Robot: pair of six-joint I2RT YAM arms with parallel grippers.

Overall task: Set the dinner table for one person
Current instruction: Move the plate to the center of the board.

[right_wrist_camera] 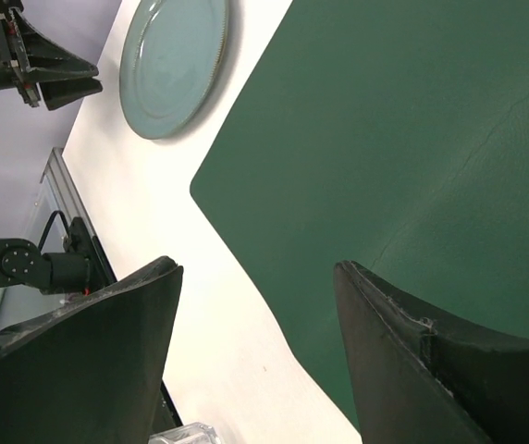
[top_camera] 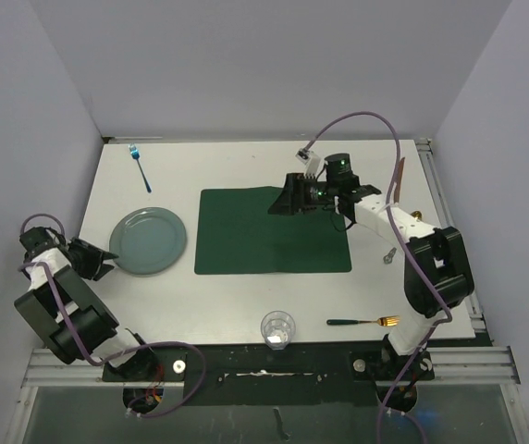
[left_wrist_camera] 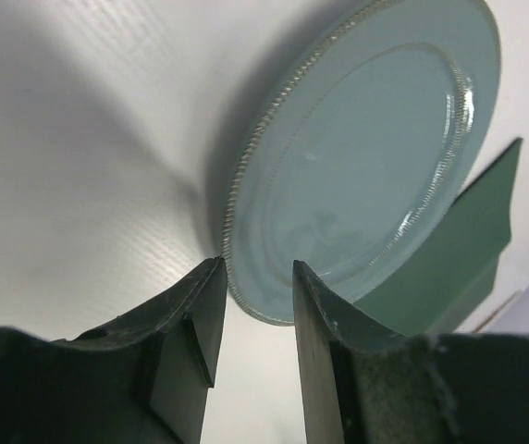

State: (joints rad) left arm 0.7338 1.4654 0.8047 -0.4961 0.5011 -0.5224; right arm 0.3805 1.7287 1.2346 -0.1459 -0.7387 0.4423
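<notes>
2 empty: left jaws half-open, seemingly just off plate [left_wrist_camera: 366,157]; right jaws wide above placemat [right_wrist_camera: 412,139].

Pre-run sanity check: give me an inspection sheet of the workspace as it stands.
Surface: white dinner table, green placemat at centre.
Job's things: plate left of placemat, off it; blue utensil far left; cup at near edge; gold-tipped utensil near right.
Clutter: small metal piece right of placemat.
Pincers: left pincer open at plate's rim; right pincer open over placemat.
Cables: purple cables looped along both arms.
Surroundings: plain walls, three sides.
</notes>
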